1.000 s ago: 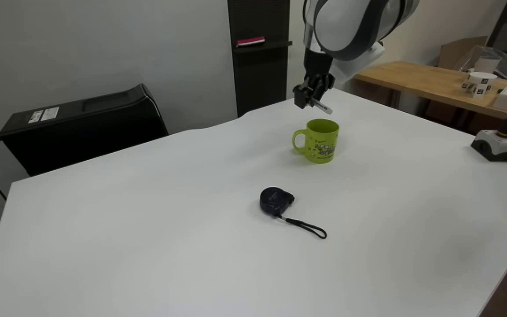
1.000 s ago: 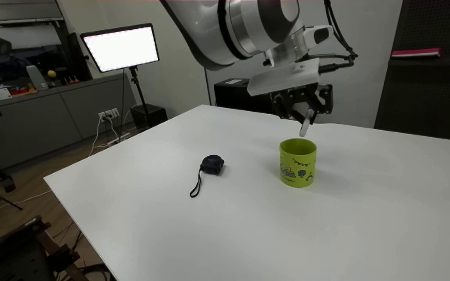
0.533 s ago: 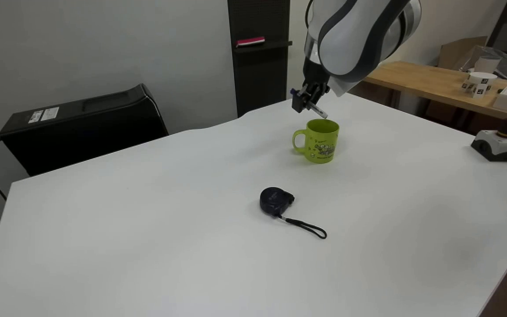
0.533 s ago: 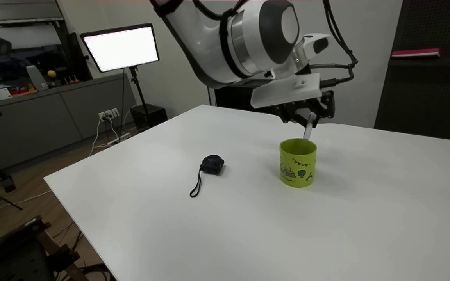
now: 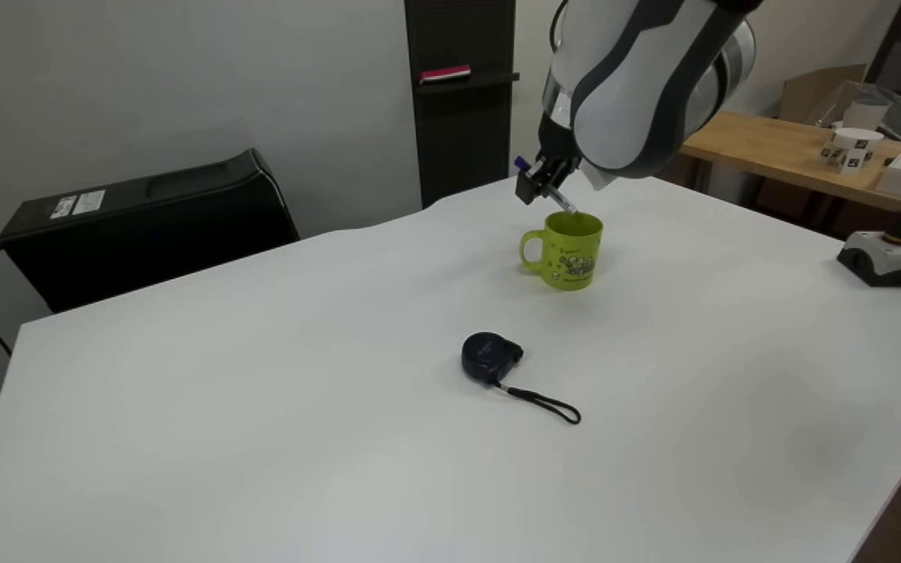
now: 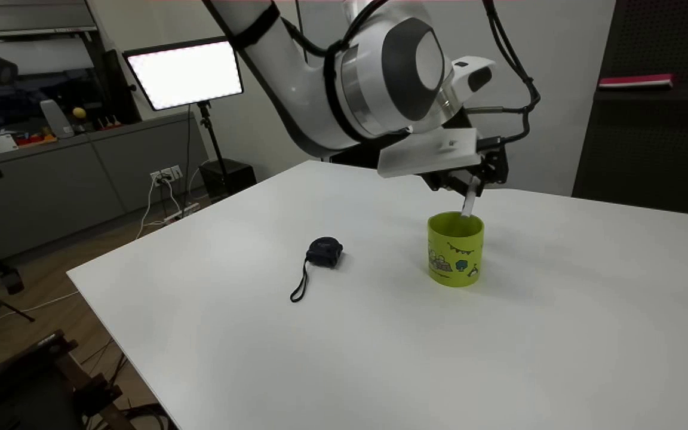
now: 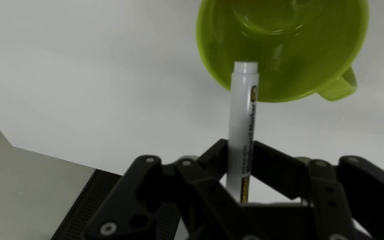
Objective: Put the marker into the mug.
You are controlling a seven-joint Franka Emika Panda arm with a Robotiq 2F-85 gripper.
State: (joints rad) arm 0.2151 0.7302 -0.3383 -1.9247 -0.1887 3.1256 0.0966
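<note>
"Above the white table point(image 6: 320, 358), the robot arm point(image 6: 302, 89) leans in. How far along is the job?"

"Well along, I'd judge. The gripper point(image 7: 240, 151) hangs above and to one side of the mug point(image 6: 455, 254), pinching the marker point(image 7: 242, 130) between its jaws, so the picking-up is done."

"And is the marker in?"

"Not properly. It slants, white end down, at the mug's mouth; whether that end dips below the rim or touches it, I can't tell. What's left, I think, is lowering it further and letting go."

"And their surfaces?"

"The table is smooth and plain. The gripper is black, jointed, studded with bolt heads. The mug is a straight-sided cylinder with a loop handle, its yellow-green glaze glinting inside, small figures printed outside. The marker is a slim barrel with dark lettering, stepping narrower at the white end, with a blue cap point(image 5: 522, 163) at the other."
</note>
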